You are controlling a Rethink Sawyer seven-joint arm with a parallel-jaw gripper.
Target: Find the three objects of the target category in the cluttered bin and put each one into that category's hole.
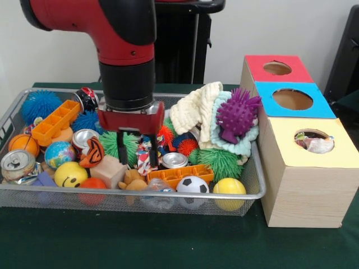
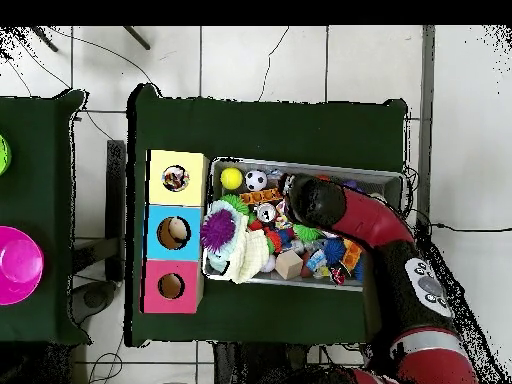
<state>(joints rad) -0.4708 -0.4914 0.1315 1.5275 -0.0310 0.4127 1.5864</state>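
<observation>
The wire mesh bin [image 1: 140, 194] is full of toys and cans. My gripper [image 1: 136, 152] hangs low over its middle, fingers apart. A crumpled multicoloured wrapper [image 1: 146, 159] lies between the fingers, close to the one nearer the boxes; I cannot tell whether it is touched. The yellow-surround hole [image 1: 313, 140] of the largest wooden box shows a white and red wrapper [image 1: 318, 145] inside. In the overhead view the arm [image 2: 330, 205] covers the gripper over the bin [image 2: 392, 176], and the yellow hole [image 2: 176, 179] holds something.
Silver cans [image 1: 17, 162] [image 1: 175, 160] [image 1: 84, 137], an orange tray [image 1: 55, 121], balls [image 1: 192, 185], a purple spiky toy [image 1: 236, 115] and a cream cloth [image 1: 196, 107] crowd the bin. Blue-surround [image 1: 292, 99] and red-surround [image 1: 277, 68] holes sit behind the yellow one.
</observation>
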